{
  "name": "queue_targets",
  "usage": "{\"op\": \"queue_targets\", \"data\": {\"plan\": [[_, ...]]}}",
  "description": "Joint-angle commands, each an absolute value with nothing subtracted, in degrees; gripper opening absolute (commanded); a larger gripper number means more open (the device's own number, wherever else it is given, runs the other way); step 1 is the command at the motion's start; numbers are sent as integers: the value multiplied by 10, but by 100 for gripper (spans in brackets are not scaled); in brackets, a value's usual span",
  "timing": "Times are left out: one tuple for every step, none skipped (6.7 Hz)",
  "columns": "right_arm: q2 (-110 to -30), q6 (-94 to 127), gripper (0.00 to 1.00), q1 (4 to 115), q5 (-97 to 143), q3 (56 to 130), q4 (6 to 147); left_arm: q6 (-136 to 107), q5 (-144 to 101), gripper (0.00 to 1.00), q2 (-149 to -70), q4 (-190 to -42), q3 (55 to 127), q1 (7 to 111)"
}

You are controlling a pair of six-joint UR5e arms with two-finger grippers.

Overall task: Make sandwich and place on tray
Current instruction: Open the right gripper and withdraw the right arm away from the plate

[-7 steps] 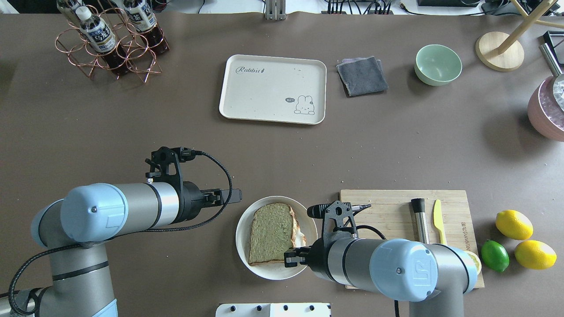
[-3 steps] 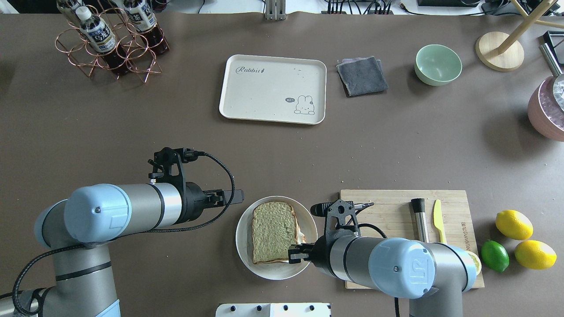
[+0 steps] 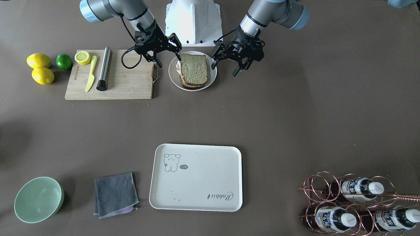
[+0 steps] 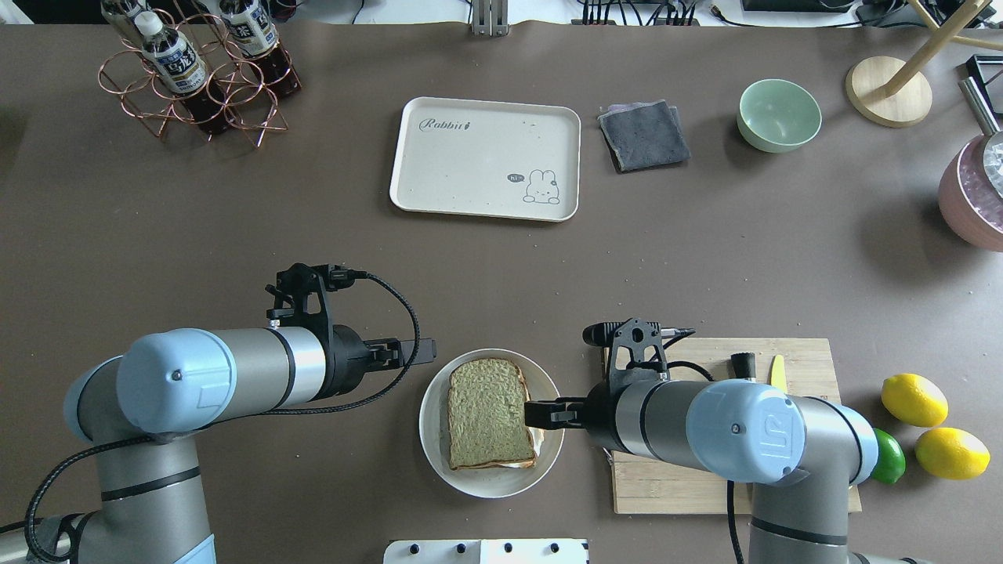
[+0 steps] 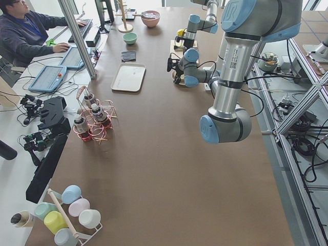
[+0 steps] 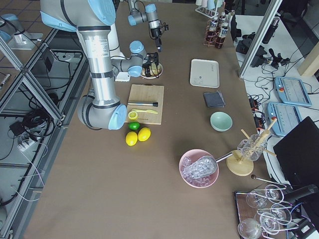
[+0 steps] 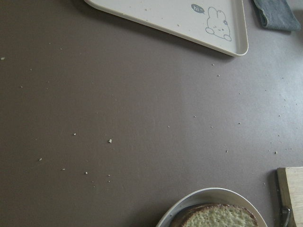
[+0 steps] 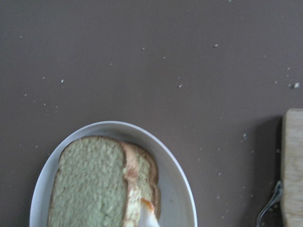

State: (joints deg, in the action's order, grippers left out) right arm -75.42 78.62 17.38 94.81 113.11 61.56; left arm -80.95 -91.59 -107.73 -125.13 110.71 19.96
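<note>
The sandwich (image 4: 490,413) lies on a round white plate (image 4: 429,427) near the robot; the top slice sits square over the lower one, and egg white shows at its right edge in the right wrist view (image 8: 94,184). My right gripper (image 4: 541,411) is open at the sandwich's right edge, over the plate rim, holding nothing (image 3: 167,59). My left gripper (image 4: 415,352) is open and empty, just off the plate's far-left rim (image 3: 224,67). The cream tray (image 4: 470,168) lies bare at mid-table, well beyond the plate (image 3: 203,170).
A wooden cutting board (image 4: 807,368) with a yellow knife, a metal rod and a lemon half lies under my right arm. Lemons and a lime (image 4: 913,399) lie to its right. A bottle rack (image 4: 196,70), grey cloth (image 4: 642,133) and green bowl (image 4: 778,115) stand at the far side.
The top slice has gone from skewed to square over the lower one. My right gripper moved from the plate's near-right rim to the middle of the sandwich's right edge. The left arm shifted slightly.
</note>
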Motion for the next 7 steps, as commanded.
{"op": "queue_targets", "data": {"plan": [[-773, 742, 100, 330, 1092, 1133, 681, -810, -915, 98, -1076, -1252, 1107, 199], [-780, 673, 100, 395, 1132, 1131, 723, -810, -915, 98, -1076, -1251, 1107, 197], [-785, 581, 100, 459, 1160, 1128, 774, -811, -914, 98, -1077, -1252, 1102, 183], [-791, 455, 100, 525, 1180, 1126, 840, -812, -911, 98, -1078, -1252, 1102, 172], [-793, 342, 100, 588, 1201, 1121, 900, -813, -911, 98, -1077, -1252, 1101, 166], [-808, 217, 100, 658, 1214, 1116, 945, -813, -911, 98, -1077, -1252, 1100, 166], [-840, 117, 100, 718, 1254, 1094, 946, -813, -911, 98, -1077, -1252, 1096, 166]]}}
